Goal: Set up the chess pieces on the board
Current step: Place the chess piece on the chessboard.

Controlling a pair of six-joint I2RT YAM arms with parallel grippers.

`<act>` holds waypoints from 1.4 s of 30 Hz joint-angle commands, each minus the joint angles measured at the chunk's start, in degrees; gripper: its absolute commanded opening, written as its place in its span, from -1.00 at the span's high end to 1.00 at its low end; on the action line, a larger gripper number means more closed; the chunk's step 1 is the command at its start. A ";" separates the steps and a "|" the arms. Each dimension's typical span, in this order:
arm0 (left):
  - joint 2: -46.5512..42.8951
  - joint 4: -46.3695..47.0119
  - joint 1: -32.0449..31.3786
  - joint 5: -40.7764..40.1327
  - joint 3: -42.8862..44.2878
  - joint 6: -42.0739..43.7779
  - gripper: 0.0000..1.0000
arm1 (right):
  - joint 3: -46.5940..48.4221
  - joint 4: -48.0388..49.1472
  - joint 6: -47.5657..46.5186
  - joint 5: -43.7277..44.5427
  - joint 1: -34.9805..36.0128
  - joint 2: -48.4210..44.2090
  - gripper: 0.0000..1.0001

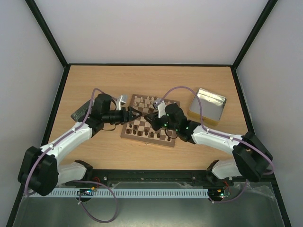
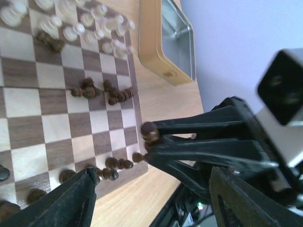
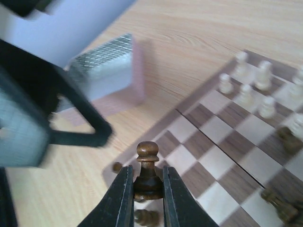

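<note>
The board lies mid-table, with cream pieces along its far edge and dark pieces along its near edge. My right gripper is shut on an upright dark pawn, held by its base above the board's left edge. It also shows in the top view and in the left wrist view, where the pawn sits at its fingertips. My left gripper is open and empty, facing the right gripper over the board's left side. Some dark pieces lie toppled mid-board.
An open gold-sided tin stands right of the board and shows in the left wrist view. A silver textured tin sits left of the board, by a grey flat piece. A dark piece stands just inside the board's edge.
</note>
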 commanded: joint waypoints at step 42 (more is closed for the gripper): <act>19.40 -25.20 -21.54 -50.84 18.44 15.47 0.95 | -7.53 -17.09 23.20 36.44 -0.68 -19.79 -0.31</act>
